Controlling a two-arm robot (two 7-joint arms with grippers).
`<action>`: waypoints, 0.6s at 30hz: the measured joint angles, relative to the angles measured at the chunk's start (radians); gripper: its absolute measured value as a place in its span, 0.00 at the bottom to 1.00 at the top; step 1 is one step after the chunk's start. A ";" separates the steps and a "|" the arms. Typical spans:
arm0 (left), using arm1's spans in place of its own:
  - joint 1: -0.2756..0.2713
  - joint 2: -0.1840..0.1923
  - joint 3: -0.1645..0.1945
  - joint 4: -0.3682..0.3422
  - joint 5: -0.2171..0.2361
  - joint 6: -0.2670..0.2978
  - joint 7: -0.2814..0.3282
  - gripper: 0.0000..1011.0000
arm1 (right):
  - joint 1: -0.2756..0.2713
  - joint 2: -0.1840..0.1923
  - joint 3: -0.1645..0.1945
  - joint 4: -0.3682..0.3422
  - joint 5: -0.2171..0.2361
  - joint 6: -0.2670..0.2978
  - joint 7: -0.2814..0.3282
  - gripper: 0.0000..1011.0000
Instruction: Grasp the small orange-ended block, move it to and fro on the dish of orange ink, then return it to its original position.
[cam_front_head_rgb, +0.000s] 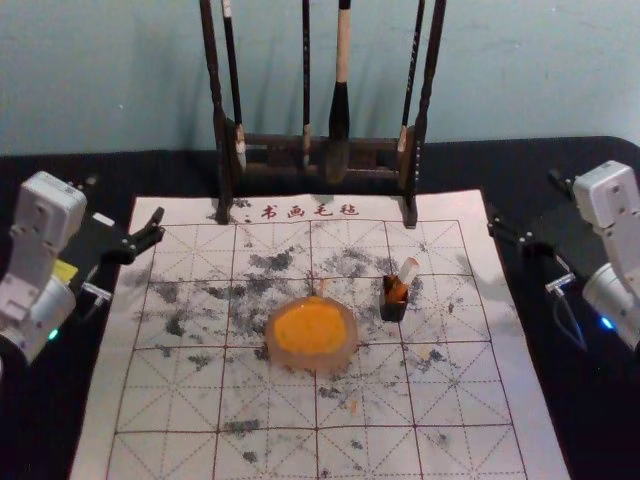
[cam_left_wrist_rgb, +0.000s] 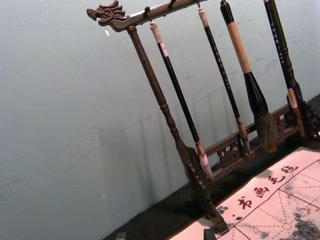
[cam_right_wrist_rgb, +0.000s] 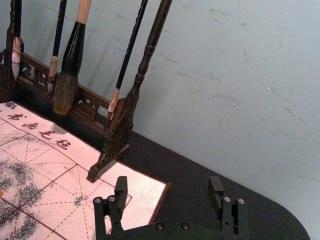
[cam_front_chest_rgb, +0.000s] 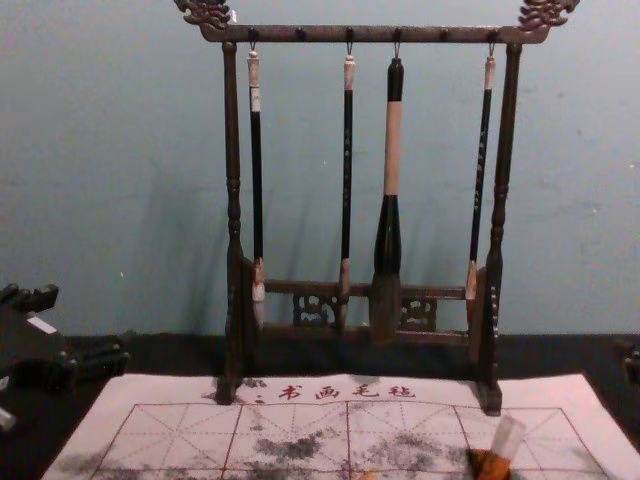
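The small orange-ended block (cam_front_head_rgb: 406, 273) stood in a small dark holder (cam_front_head_rgb: 394, 311) on the mat (cam_front_head_rgb: 450, 400), right of the dish of orange ink (cam_front_head_rgb: 310, 363) and a little farther off. The right gripper (cam_front_head_rgb: 522, 201) was the nearer of the two. From it the block lay to the left and on the near side, well apart, so the reach would have to come inward and back towards the near edge. That gripper was open, its two fingers (cam_right_wrist_rgb: 120, 192) wide apart with nothing between them. The left gripper (cam_front_head_rgb: 126, 199), parked beyond the mat's left side, was open and empty too, with the dish between it and the block.

The block's long axis ran mostly upright, its pale top tilted to the right; whether it also leaned far or near, I could not tell. A grip on that pale upper part looked the likeliest, though the tilt might make it turn if pinched squarely.

The orange end went down behind the holder's wall, its tip hidden, and how deep it sat was hard to judge. In the chest view the lower edge of the picture cut the holder off.
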 joint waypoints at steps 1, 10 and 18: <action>0.000 0.000 0.000 0.000 0.000 0.000 0.000 0.99 | 0.000 0.000 0.000 0.000 0.000 0.000 0.000 0.99; 0.000 0.000 0.000 0.000 0.000 0.000 0.000 0.99 | 0.000 0.000 0.000 0.000 0.000 0.000 0.000 0.99; 0.000 0.000 0.000 0.000 0.000 0.000 0.000 0.99 | -0.018 -0.002 0.015 -0.019 0.018 0.022 0.011 0.99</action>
